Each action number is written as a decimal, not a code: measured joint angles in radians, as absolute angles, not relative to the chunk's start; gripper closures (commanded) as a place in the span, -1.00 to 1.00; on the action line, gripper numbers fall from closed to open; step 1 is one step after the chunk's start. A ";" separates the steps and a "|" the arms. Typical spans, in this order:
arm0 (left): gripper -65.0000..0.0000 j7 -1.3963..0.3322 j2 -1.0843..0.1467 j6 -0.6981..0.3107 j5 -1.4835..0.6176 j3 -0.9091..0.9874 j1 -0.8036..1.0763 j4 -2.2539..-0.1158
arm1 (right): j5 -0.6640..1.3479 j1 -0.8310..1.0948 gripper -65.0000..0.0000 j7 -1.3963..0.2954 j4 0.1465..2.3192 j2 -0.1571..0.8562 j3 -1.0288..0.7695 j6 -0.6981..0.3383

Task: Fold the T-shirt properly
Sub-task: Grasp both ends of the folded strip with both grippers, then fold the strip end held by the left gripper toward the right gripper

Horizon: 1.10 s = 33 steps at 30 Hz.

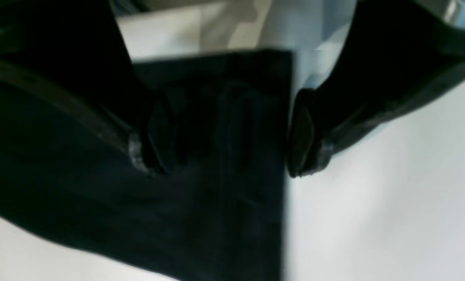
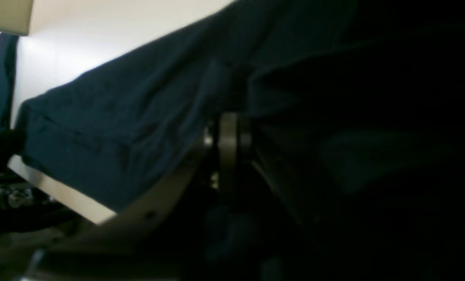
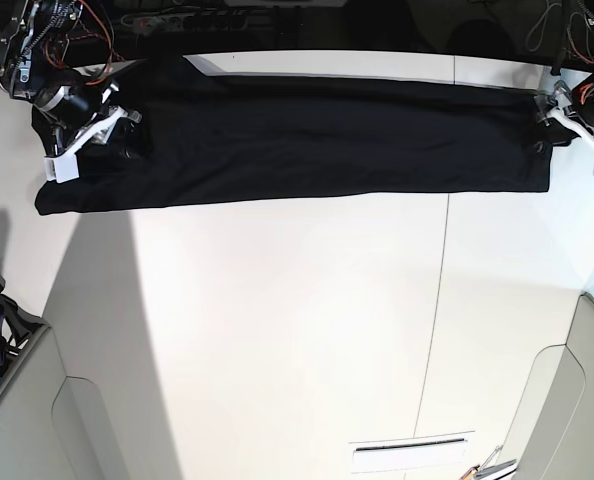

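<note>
Hiding right gripper (image 2: 228,128): nothing

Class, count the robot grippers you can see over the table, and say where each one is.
2. The right gripper is at the T-shirt's left end in the base view, shut on the fabric. The left gripper is at its right end, open over the edge. None seems hidden.

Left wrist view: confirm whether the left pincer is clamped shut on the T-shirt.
No, the left pincer stands wide open, straddling the T-shirt's edge.
</note>
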<state>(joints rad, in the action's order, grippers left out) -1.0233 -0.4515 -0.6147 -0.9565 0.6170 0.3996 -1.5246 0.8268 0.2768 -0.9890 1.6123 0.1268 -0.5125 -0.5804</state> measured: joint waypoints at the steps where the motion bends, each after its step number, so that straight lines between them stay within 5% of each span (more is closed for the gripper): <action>1: -0.46 -1.024 -0.449 -0.615 -0.967 0.616 0.399 -1.525 | 0.832 0.277 1.00 -0.989 1.612 0.127 -0.513 -0.580; 7: -0.37 -1.025 -0.448 -0.631 -0.998 0.616 0.401 -1.523 | 0.834 0.277 1.00 -0.989 1.612 0.127 -0.513 -0.580; 12: 0.82 -1.010 -0.445 -0.633 -0.995 0.616 0.402 -1.520 | 0.834 0.277 1.00 -0.989 1.612 0.127 -0.513 -0.580; 14: 1.00 -0.982 -0.443 -0.637 -0.996 0.615 0.402 -1.520 | 0.834 0.277 1.00 -0.989 1.612 0.127 -0.513 -0.580; 33: 1.00 -0.851 -0.447 -0.632 -0.858 0.614 0.399 -1.588 | 0.964 0.277 1.00 -1.068 1.719 0.127 -0.563 -0.588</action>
